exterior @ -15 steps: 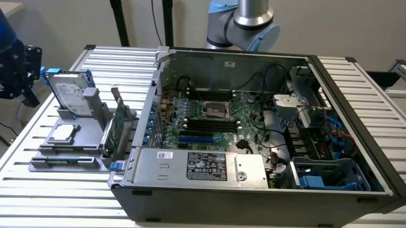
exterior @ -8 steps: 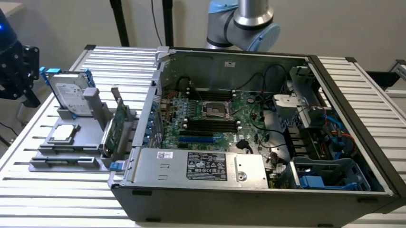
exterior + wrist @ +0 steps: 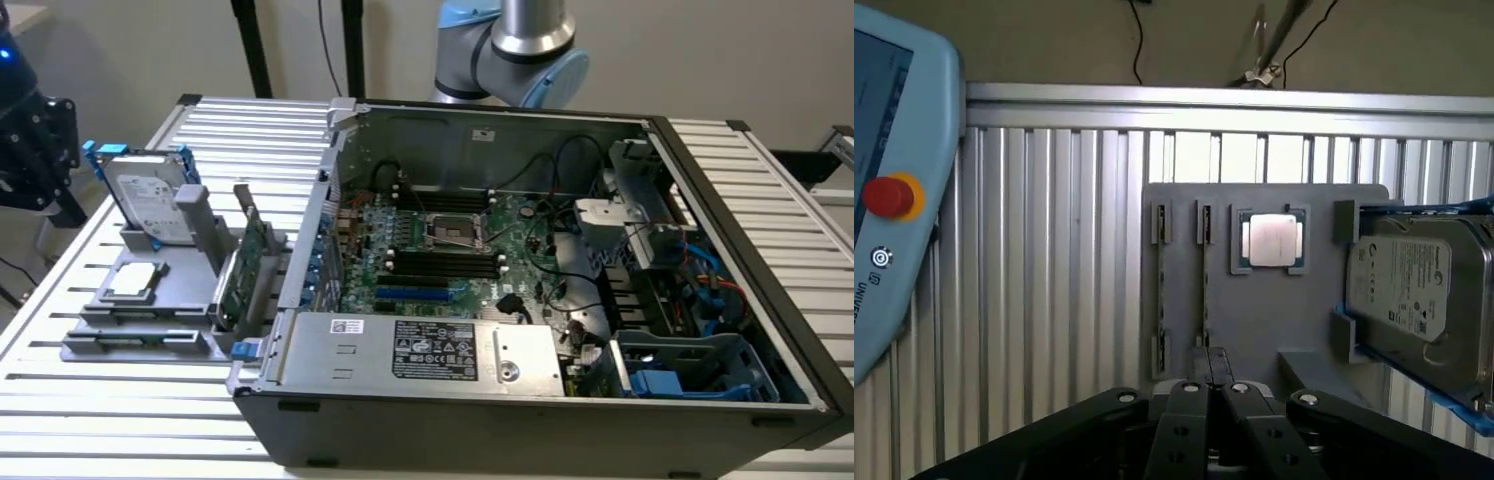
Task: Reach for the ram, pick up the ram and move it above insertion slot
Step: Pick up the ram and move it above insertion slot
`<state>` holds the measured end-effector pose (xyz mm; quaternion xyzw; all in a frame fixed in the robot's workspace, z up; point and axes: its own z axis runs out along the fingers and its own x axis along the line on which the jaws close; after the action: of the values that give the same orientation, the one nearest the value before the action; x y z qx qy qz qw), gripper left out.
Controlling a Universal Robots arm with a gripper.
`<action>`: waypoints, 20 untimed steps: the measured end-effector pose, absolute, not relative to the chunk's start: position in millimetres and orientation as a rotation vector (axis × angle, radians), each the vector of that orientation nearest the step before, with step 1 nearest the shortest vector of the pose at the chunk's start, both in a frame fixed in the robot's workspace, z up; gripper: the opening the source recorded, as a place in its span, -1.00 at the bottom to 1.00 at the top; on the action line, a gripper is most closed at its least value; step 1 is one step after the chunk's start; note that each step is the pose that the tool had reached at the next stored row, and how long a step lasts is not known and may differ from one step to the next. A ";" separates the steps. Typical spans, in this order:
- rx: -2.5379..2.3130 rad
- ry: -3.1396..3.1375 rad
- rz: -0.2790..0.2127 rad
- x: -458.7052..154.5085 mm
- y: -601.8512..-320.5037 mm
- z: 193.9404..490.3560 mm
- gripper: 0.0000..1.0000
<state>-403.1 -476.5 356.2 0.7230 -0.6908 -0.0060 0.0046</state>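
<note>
Ram stands on edge in a narrow slot of the holder, just ahead of my tool. The tool's fingers are pressed together with nothing between them. I reckon the stick is kept on edge so its upper edge is free to pinch, and the tool lines up along that slot. Beside it in the holder sit a CPU and a propped drive. The open case lies next to the holder on the worktop, its board facing up.
</note>
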 end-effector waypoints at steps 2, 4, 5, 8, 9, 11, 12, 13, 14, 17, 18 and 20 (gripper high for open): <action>2.306 -2.123 -0.015 -403.1 -476.4 355.8 -0.79; 2.343 -2.085 -0.011 -403.1 -476.4 355.4 -0.79; 2.357 -2.071 -0.008 -403.2 -476.4 355.3 -0.79; 2.375 -2.056 -0.003 -403.5 -476.5 354.6 -0.76; 2.376 -2.056 -0.001 -403.6 -476.5 354.2 -0.65; 2.377 -2.058 0.003 -403.7 -476.7 352.3 -0.52; 2.378 -2.058 0.004 -403.8 -476.9 350.8 -0.40; 2.378 -2.058 0.004 -403.8 -477.3 349.0 -0.40; 2.378 -2.058 0.004 -403.9 -478.1 347.2 -0.27; 2.378 -2.058 0.004 -404.1 -481.9 341.7 -0.27; 2.378 -2.058 0.004 -404.1 -483.2 340.0 -0.27; 2.377 -2.059 0.004 -404.2 -485.8 336.1 -0.27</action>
<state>-404.2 -485.8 336.1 0.7559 -0.6547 0.0014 -0.0017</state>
